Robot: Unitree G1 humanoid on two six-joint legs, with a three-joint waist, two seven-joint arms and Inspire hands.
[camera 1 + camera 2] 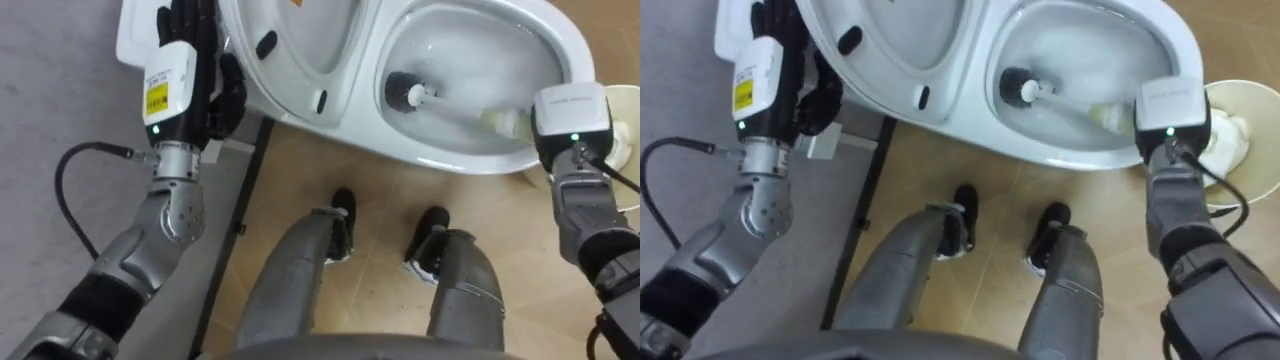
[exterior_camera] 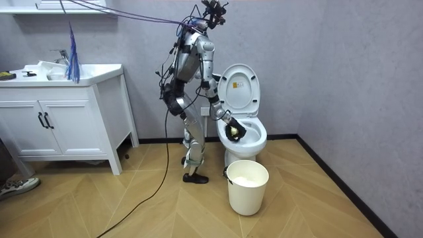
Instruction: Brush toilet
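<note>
The white toilet (image 1: 480,160) stands right in front of me, with its lid (image 1: 300,50) raised. A toilet brush (image 1: 403,92) has its dark head down in the wet bowl, and its pale handle runs right into my right hand (image 1: 568,115). That hand hangs over the bowl's right rim, shut on the handle. My left hand (image 1: 185,50) is up beside the raised lid's left edge, fingers straight, holding nothing. In the room view I stand bent a little over the toilet (image 2: 254,135).
A white bucket (image 2: 248,186) with something pale inside stands on the wood floor just right of the toilet, below my right hand. A grey wall and dark skirting run along my left. A white vanity cabinet (image 2: 66,119) stands at the room view's left.
</note>
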